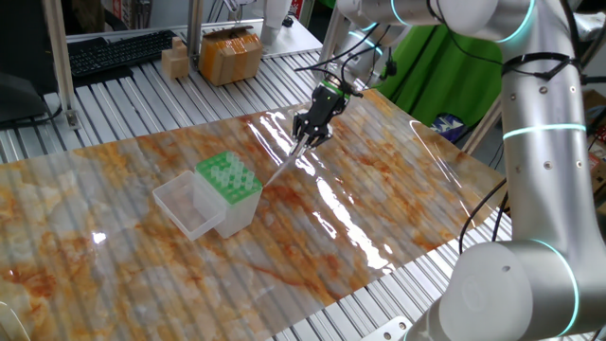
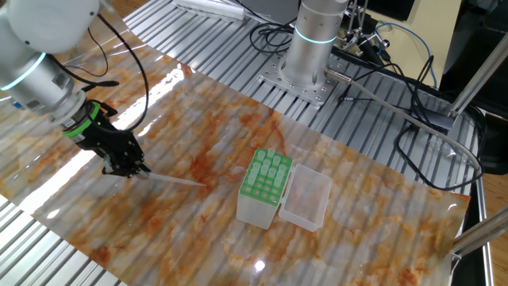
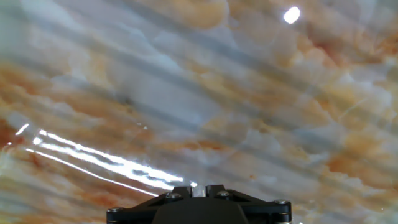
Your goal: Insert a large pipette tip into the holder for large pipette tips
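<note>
Between the fingers of the hand (image 2: 131,168) sits the wide end of the large pipette tip (image 2: 176,180), held tight; its point slants toward the holder for large pipette tips (image 2: 265,187) on the marbled surface (image 2: 373,222). In the hand view the tip is hardly visible.

- The large pipette tip (image 2: 176,180) is a slender, translucent whitish cone. It slants low over the marbled surface, wide end up and point toward the holder, short of it.
- The holder for large pipette tips (image 1: 230,180) is a small clear box topped by a bright green plate with a grid of holes. Its hinged clear lid lies open, flat beside it.
</note>
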### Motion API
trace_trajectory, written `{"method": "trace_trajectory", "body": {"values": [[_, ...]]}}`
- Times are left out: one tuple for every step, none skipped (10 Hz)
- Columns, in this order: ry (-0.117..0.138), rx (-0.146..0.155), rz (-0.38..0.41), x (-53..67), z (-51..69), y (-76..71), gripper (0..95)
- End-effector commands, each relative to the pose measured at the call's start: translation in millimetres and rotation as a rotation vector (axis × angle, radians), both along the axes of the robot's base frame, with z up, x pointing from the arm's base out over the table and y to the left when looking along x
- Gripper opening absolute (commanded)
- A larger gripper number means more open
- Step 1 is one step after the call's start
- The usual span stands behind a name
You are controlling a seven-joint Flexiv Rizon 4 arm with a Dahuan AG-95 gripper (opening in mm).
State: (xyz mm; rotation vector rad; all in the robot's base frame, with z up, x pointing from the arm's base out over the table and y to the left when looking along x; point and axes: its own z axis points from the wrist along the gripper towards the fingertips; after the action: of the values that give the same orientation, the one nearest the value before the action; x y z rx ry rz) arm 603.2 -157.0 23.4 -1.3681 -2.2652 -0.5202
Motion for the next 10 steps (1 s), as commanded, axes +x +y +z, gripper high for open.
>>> {"method": "trace_trajectory", "body": {"values": [[-0.006, -0.017, 0.007, 3.3, 8.4, 0.3, 0.0], [-0.016, -0.040, 0.012, 8.0, 17.6, 2.3, 0.0], [-0.025, -0.057, 0.018, 10.6, 22.4, 3.3, 0.0], [-0.033, -0.086, 0.022, 15.5, 29.0, 5.5, 0.0], [-0.035, -0.102, 0.021, 19.7, 34.5, 7.7, 0.0], [-0.044, -0.121, 0.017, 26.0, 44.3, 11.3, 0.0], [-0.051, -0.137, 0.020, 30.6, 52.9, 13.8, 0.0], [-0.057, -0.159, 0.020, 36.4, 62.7, 16.9, 0.0], [-0.062, -0.177, 0.021, 41.2, 70.3, 19.0, 0.0], [-0.067, -0.188, 0.024, 44.1, 75.7, 19.7, 0.0]]}}
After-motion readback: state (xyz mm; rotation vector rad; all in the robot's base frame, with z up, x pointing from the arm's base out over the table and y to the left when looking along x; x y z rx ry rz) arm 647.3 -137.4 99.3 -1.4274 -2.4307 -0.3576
